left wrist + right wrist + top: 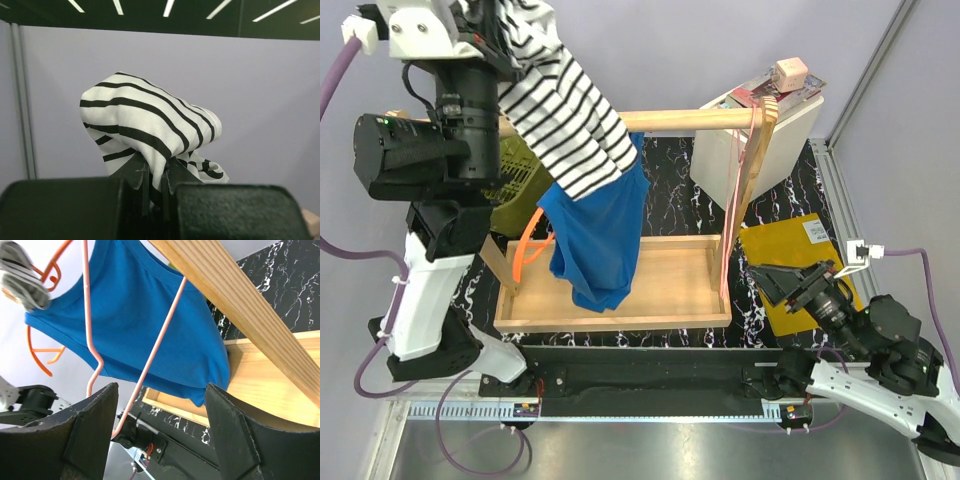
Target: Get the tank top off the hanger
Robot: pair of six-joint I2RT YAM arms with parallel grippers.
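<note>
While the left end effector sits raised at 10 o'clock of the top view, its fingers are pinched narrow on a fold of the black-and-white striped garment, which drapes from it across the wooden rod. Under that cloth the tank top hangs from the rod. Its long axis runs from 12 o'clock at the rod towards 6 o'clock, with the hem pointing down over the wooden tray on the desk. An orange loop of the hanger sticks out at 9 o'clock of the blue cloth. Its hook is covered by the striped cloth, so it is perhaps on the rod, but I cannot tell. A pink hanger hangs on the rod at 3 o'clock of the tank top, well apart from it. The right end effector is held in mid-air at 4 o'clock, its fingers spread wide and holding nothing, aimed up at the pink wire and the blue hem
</note>
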